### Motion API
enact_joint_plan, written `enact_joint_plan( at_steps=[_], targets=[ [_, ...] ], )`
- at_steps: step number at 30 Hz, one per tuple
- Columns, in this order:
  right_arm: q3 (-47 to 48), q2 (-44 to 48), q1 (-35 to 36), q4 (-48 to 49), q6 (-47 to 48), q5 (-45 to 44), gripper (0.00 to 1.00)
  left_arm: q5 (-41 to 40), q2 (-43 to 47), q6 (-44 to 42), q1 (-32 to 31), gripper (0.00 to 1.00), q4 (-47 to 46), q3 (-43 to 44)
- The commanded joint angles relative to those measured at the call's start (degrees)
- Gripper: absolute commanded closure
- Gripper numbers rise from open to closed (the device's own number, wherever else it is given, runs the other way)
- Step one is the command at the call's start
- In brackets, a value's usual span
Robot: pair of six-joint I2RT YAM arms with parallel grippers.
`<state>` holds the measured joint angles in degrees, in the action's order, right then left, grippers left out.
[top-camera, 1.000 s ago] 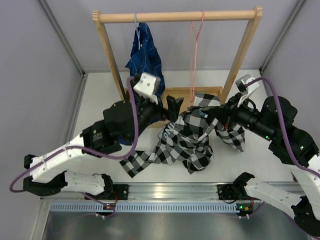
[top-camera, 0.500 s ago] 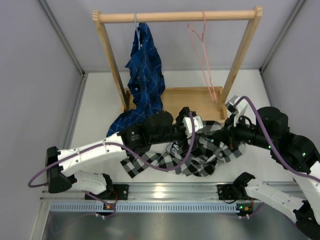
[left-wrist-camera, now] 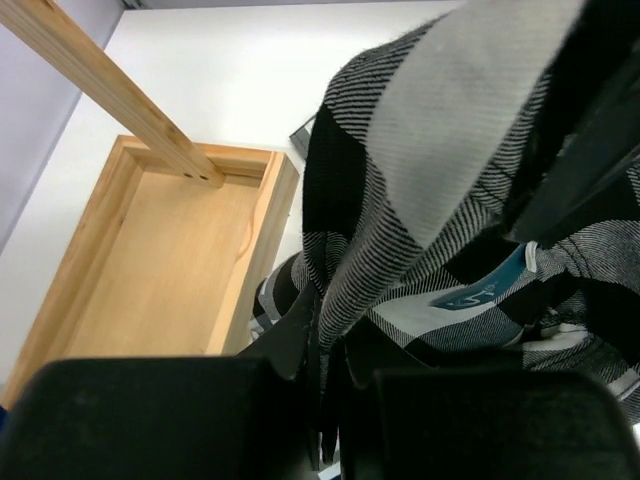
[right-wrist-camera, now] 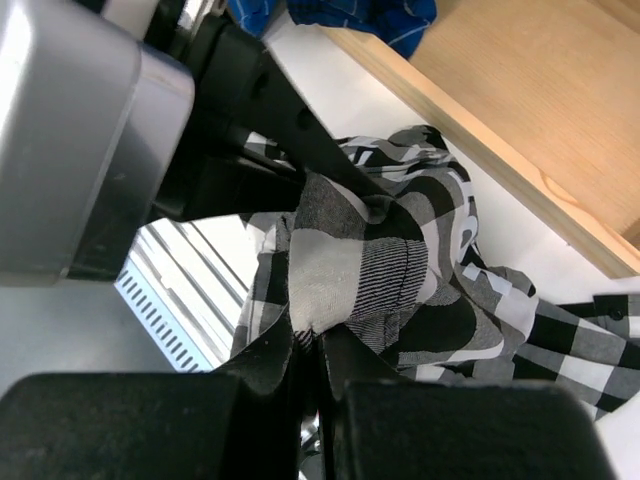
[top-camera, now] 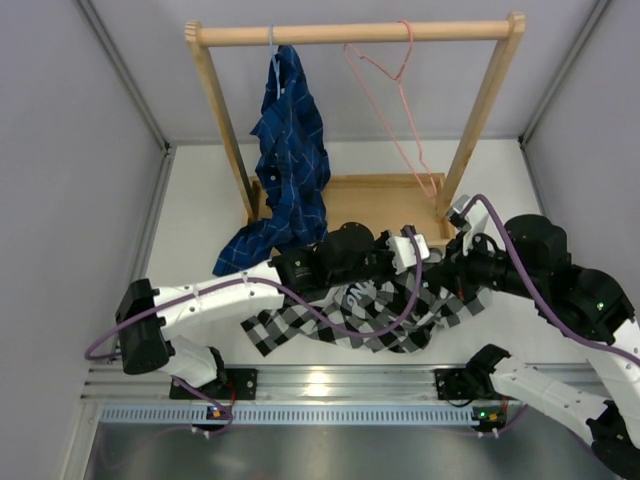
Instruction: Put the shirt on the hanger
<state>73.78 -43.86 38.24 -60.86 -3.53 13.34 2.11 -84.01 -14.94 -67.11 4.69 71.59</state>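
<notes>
**A:** Two grips on one shirt point(top-camera: 365, 322)? Where does it lie?

**B:** Bunched on the white table point(top-camera: 190, 215), just in front of the wooden tray point(top-camera: 375, 200). Its long axis runs left to right, and its right end is gathered where the arms meet.

**A:** And the pink wire hanger point(top-camera: 420, 150)?

**B:** Up and beyond both grippers, hooked on the wooden rail point(top-camera: 350, 33). It hangs well apart from the cloth, to the right of the blue plaid shirt point(top-camera: 290, 150). I judge the right arm the nearer one.

**A:** The jaws?

**B:** The left gripper point(left-wrist-camera: 325, 345) is pinched together on a fold of check. The right gripper point(right-wrist-camera: 310, 350) is clamped on another fold close by. The left arm reaches across well above the table, stretched to the right, and the right arm bends inward to meet it.
</notes>
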Motion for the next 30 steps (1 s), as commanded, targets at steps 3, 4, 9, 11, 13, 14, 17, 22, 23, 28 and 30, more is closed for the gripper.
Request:
enact_joint_plan(
  at_steps=[3, 4, 9, 11, 13, 14, 17, 22, 23, 28, 30],
  targets=[
    [-1.7, 1.7, 0.8, 1.7, -1.0, -5.6, 1.0, -0.3, 2.6, 0.3, 0.1, 0.98, -2.9, 2.4],
    [-3.1, 1.8, 0.9, 2.1, -1.9, -8.1, 1.0, -0.6, 3.0, 0.6, 0.2, 0.98, -2.8, 2.4],
    [-9.2, 3.7, 0.8, 8.9, -8.3, -12.0, 0.39, -10.2, 3.2, 4.9, 0.2, 1.0, -2.4, 4.7],
    [-13.1, 6.1, 0.8, 11.4, -11.7, -9.4, 0.34, -14.9, 2.6, 8.1, 0.2, 1.0, -1.1, 7.1],
    [-18.7, 8.9, 0.8, 16.2, -15.4, -5.5, 0.31, -17.8, 1.9, 11.4, 0.2, 1.0, -0.8, 7.9],
    [-20.8, 9.5, 0.9, 18.0, -16.7, -4.5, 0.26, -20.5, 1.7, 12.4, 0.2, 1.0, -0.8, 8.2],
    [-29.0, 10.4, 0.8, 23.1, -22.0, -2.9, 0.24, -26.3, 0.9, 16.6, 0.2, 1.0, -0.8, 9.3],
    [-38.9, 16.1, 1.0, 30.1, -31.5, -4.4, 0.32, -29.5, -0.3, 21.2, 0.2, 1.0, -0.5, 9.9],
    [-39.4, 17.0, 1.0, 30.2, -32.0, -5.2, 0.39, -30.5, -0.7, 21.7, 0.2, 1.0, 0.0, 10.3],
    [-39.0, 18.8, 1.0, 28.8, -31.5, -9.5, 0.63, -33.0, -2.3, 24.0, 0.2, 1.0, 2.1, 12.0],
    [-37.9, 17.3, 1.0, 29.7, -30.0, -9.3, 0.92, -33.0, -1.4, 24.5, 0.2, 1.0, 2.0, 12.1]
  ],
)
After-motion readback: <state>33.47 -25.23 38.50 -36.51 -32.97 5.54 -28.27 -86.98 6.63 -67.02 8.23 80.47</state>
